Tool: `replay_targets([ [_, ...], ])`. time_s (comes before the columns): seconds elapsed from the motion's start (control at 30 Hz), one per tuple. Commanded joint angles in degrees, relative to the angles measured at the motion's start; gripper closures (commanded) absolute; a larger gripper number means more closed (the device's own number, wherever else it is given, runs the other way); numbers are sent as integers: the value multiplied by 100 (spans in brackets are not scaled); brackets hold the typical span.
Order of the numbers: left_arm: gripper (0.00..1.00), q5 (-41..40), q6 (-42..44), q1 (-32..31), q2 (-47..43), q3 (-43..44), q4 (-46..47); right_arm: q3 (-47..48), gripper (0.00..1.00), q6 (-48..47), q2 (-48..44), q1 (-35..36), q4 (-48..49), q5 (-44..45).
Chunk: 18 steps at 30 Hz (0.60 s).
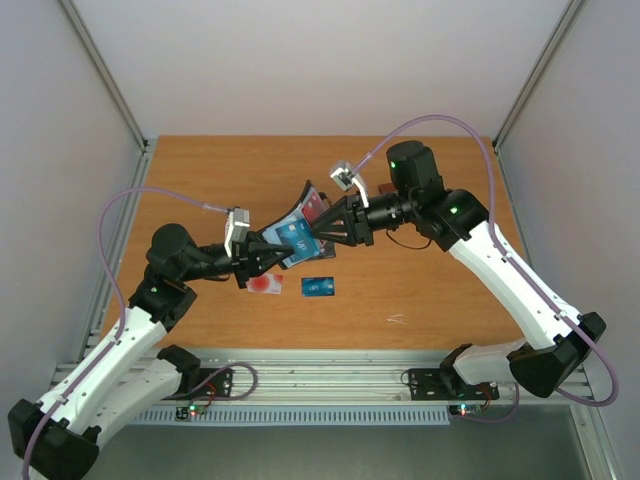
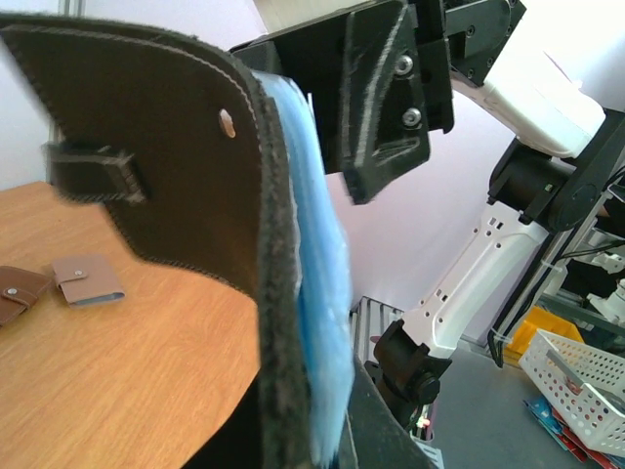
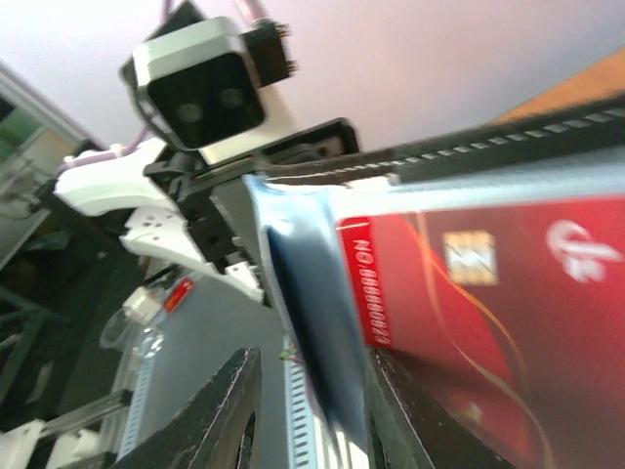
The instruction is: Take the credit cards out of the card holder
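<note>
Left gripper [image 1: 262, 252]: clamping the small black folding card holder with pale blue lining [image 1: 293, 235] and holding it open and tilted in the air between the arms.

White card with a red circle [image 1: 266, 284] and small blue card [image 1: 317, 286]: lying on the orange wooden table [image 1: 420, 290] just below the holder, already out.

Glossy red card [image 3: 469, 293]: sitting in the lining.

Right gripper [image 1: 322, 230]: straddling that card's edge. I cannot tell whether it is pinching.

Handling note: the card is probably best drawn straight along its slot, with the left gripping firmly.

Top view looked steeply down on the table [image 1: 430, 300]; 2 wrist views, very close, seemingly faced each other across the card holder [image 1: 295, 235]
</note>
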Motion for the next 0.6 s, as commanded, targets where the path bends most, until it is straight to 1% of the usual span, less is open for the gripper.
replay_targets([
  [0.0, 100, 99, 74, -14, -83, 48, 487, -47, 71, -118, -42, 55, 196, -965],
  [0.1, 100, 105, 78, -14, -53, 50, 491, -29, 73, -91, -49, 62, 170, -886],
  [0.23, 100, 108, 70, -14, -26, 59, 505, 111, 78, -204, 143, 305, 7, -300],
  [0.3, 100, 100, 69, -14, -31, 57, 495, 182, 81, -311, 209, 369, -95, -237],
  [0.47, 100, 99, 74, -13, -50, 50, 473, 155, 97, -444, 71, 374, -126, -121],
  [0.5, 100, 104, 75, -14, -50, 48, 478, 144, 99, -483, 15, 367, -152, -80],
  [0.57, 100, 127, 78, -14, -43, 40, 501, 103, 99, -554, -82, 337, -200, -17],
])
